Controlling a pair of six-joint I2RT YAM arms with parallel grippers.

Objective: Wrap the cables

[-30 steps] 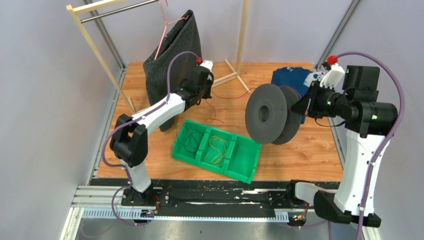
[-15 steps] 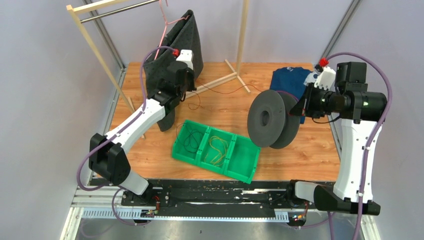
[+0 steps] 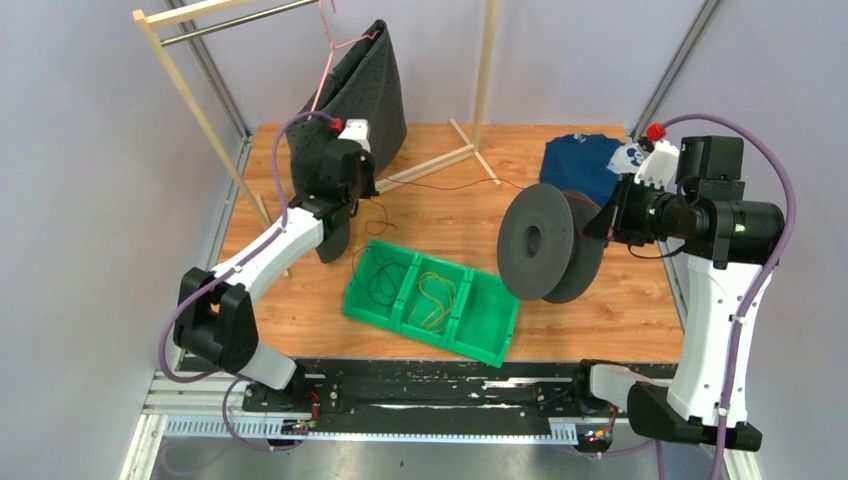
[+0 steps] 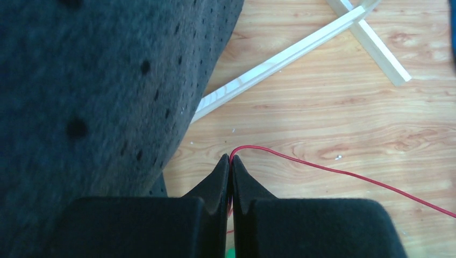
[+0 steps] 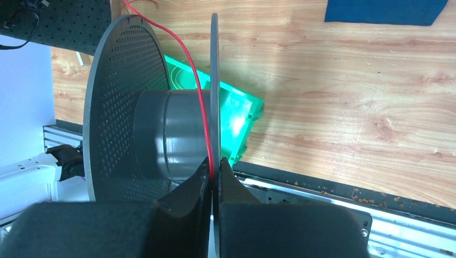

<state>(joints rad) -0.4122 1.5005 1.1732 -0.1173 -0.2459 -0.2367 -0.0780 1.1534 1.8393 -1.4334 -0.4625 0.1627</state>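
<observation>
Progress, my read: early. Only the red cable (image 4: 344, 172) is in play. On the right wrist cam I count one strand crossing the hub of the spool (image 5: 166, 134), no stacked turns, so winding has barely begun. Most of the red length runs loose across the bench (image 3: 600, 300) btwn the two arms, w/ a slack loop near the left one.

The yellow cable (image 3: 435, 295) sits coiled in the middle compartment of the green tray (image 3: 488, 312) and the dark cable (image 3: 380, 280) in the left one. Neither is wound yet, so approx. two and a bit cables to go.

Left end effector (image 4: 231, 158): fingers pressed together, pinching the red cable right at the tips. It's over the far-left bench, beside the hanging dark fabric (image 4: 80, 107).

Right end effector (image 5: 213, 166): closed on the rim of the spool's thin flange, holding the spool off the bench on its side. The red strand runs down to the same spot; can't tell if it's caught in the pinch too.

Materials:
- Spool is matte grey plastic w/ a smooth cylindrical hub. One disc flange is perforated w/ fine holes; the other I see edge-on.
- Cables are hair-thin and limp, far thinner than a finger.
- Tray is glossy moulded plastic.
- Fabric is thick, soft and dotted w/ holes.
- Bench is wood-grain, w/ a pale wooden rack foot (image 4: 279, 59) lying across it.
</observation>
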